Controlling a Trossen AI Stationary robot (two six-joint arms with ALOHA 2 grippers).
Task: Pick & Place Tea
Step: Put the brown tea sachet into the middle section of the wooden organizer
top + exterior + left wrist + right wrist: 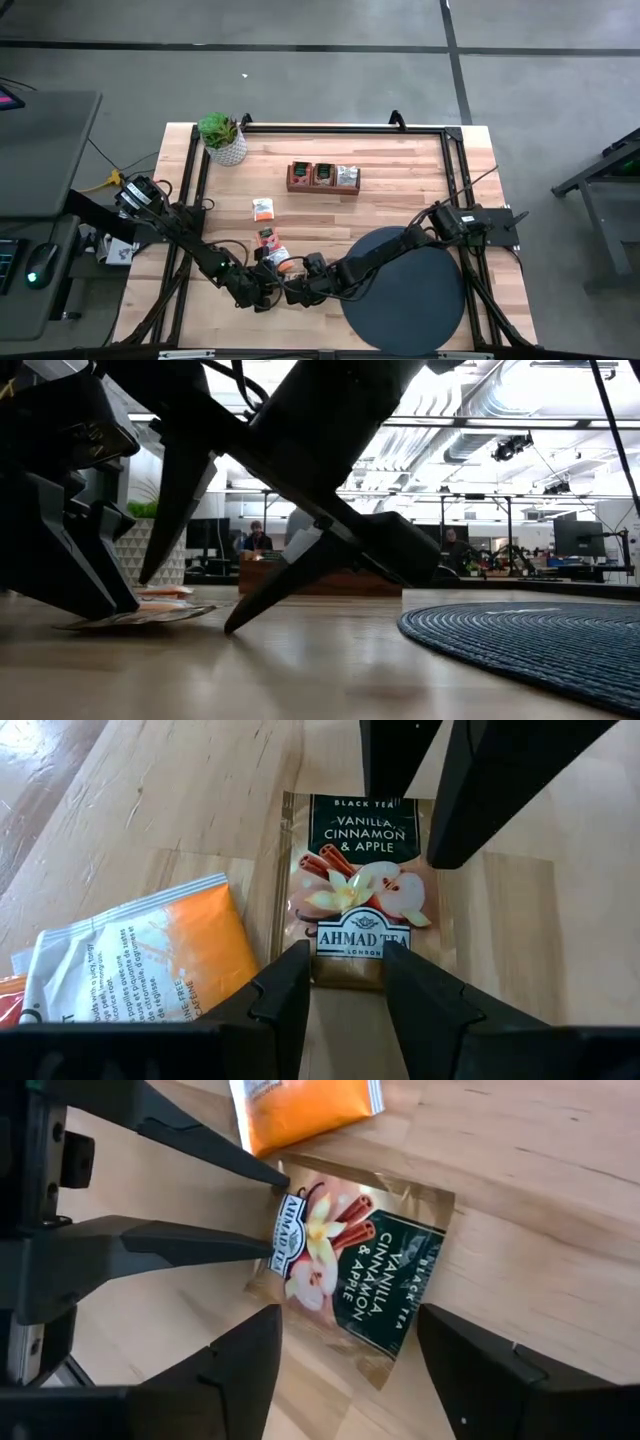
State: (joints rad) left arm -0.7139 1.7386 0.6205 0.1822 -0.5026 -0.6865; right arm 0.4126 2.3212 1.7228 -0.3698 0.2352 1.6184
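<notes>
A dark green and gold tea sachet (360,870) (350,1270) lies flat on the wood near the table's near edge, and both grippers meet over it. My left gripper (350,985) (268,290) is open, its tips at the sachet's label end. My right gripper (348,1320) (298,290) is open wide and comes from the opposite side. Its fingers stand about the sachet's far corner. An orange sachet (150,960) (300,1105) lies right beside the green one. In the low view a right finger (232,625) slants down to the tabletop. My left gripper's open fingertips (272,1245) stand on the sachet's label end (350,945), slanting down from the table's left. The sachet lies flat on the table. My right gripper's fingers (395,770) overlap the sachet's opposite end in the left wrist view; whether they touch it I cannot tell.
The wooden tray (322,177) with sachets in it sits at mid-table toward the far edge. The black disc (405,290) (540,635) lies to the right of the grippers. Two more sachets (262,208) (268,238) lie left of centre, and a potted plant (222,138) stands at the far left corner.
</notes>
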